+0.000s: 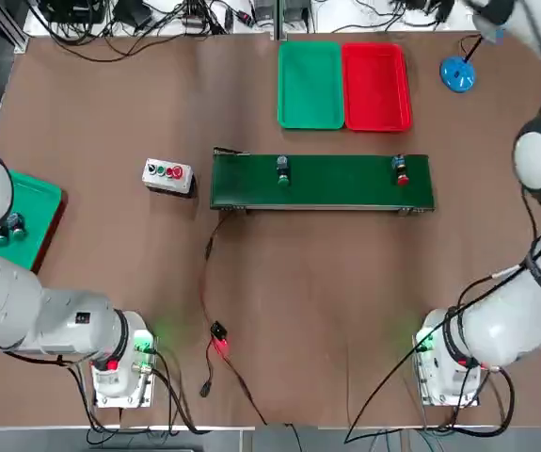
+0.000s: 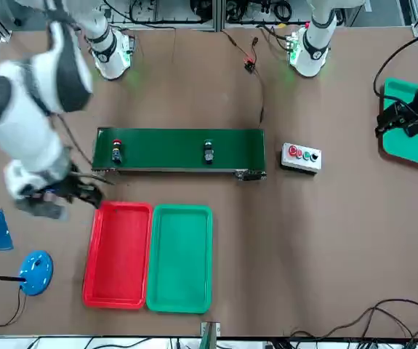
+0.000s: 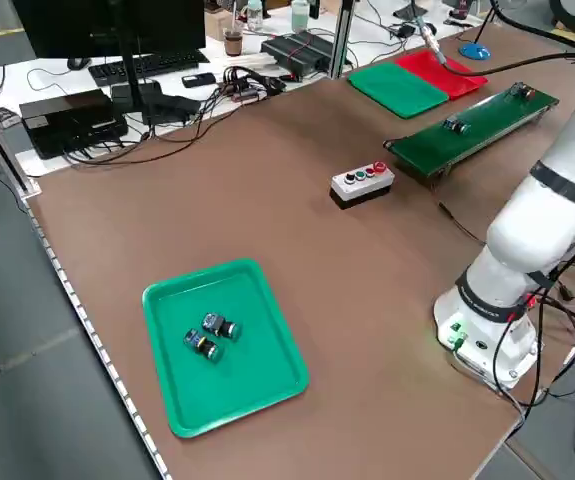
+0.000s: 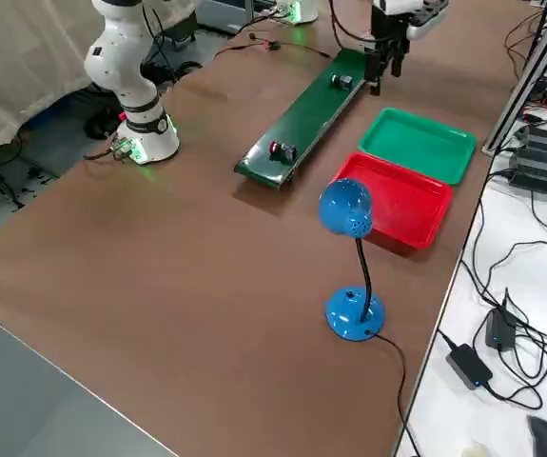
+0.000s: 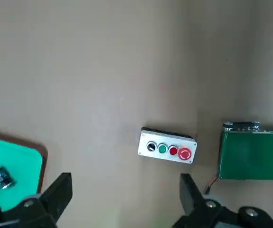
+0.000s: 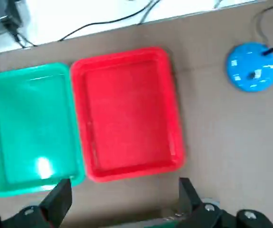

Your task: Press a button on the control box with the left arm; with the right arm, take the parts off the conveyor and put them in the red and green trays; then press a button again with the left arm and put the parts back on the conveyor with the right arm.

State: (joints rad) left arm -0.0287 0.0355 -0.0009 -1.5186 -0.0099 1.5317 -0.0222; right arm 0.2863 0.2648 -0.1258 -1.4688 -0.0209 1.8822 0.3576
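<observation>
Left claw [image 5: 126, 178]: fingers apart, above table [image 1: 289, 311], near box [image 5: 167, 146]. Right claw [image 6: 126, 180]: fingers apart, near red tray [image 6: 127, 114]; green tray [image 6: 34, 128] beyond that. Two parts [image 1: 283, 170] on conveyor [image 1: 341, 184].

2 parts [image 1: 282, 170], 1 green-capped, 1 red-capped, lie apart on the green conveyor [image 1: 345, 183].

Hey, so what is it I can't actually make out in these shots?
- Left gripper, top view: cut off by the left edge.
- Conveyor, left wrist view: its far end is cut off by the picture's edge.
- Lone green tray, top view: partly hidden by the left arm.
- Writing on the control box buttons, left wrist view: too small to read.
</observation>
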